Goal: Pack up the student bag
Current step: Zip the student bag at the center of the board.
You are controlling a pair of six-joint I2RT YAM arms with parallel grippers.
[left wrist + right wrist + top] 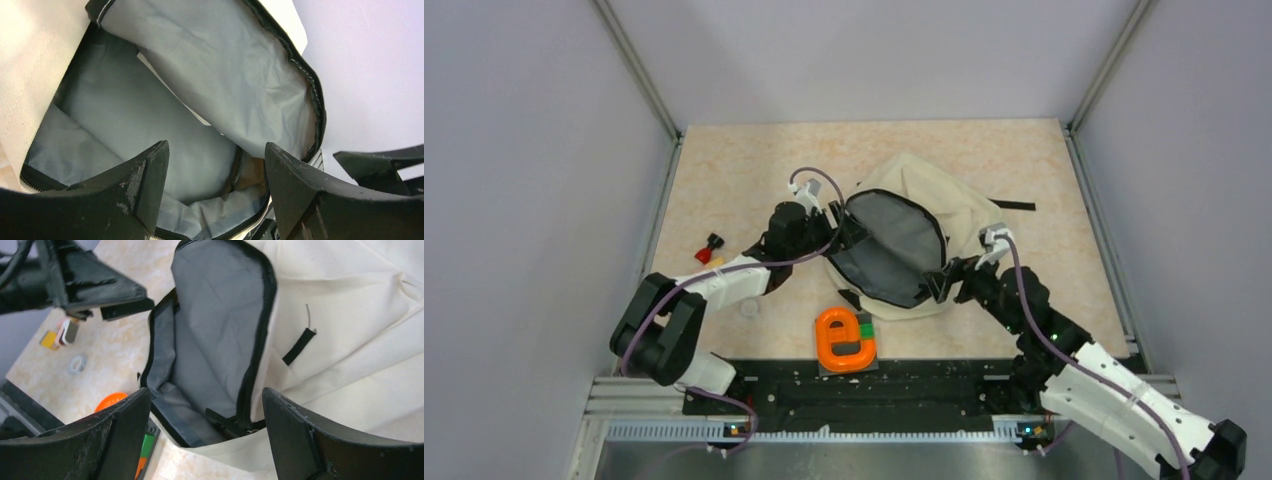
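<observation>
The student bag [944, 200] lay near the middle of the table [754, 165], cream fabric spread toward the upper right of the top view. Its black-zippered mouth gaped toward the arms and showed grey lining. The left gripper [216, 150] hung at the left rim of that mouth with its jaws spread wide and nothing between them but the lining below. The right gripper [206, 395] sat at the lower right rim, its jaws also apart and holding nothing.

Below the bag, close to the near edge, lay an orange piece [844, 340] shaped like a lowercase "e", with a small green block [865, 330] against its right side. A red-capped item [711, 246] lay at the left, beside the left arm. A small pale ring [76, 364] lay on the table between that item and the orange piece. A black strap [1016, 205] stuck out from the bag's right side. Tan table surface showed between the bag and the back wall, with grey side walls closing in both flanks.
</observation>
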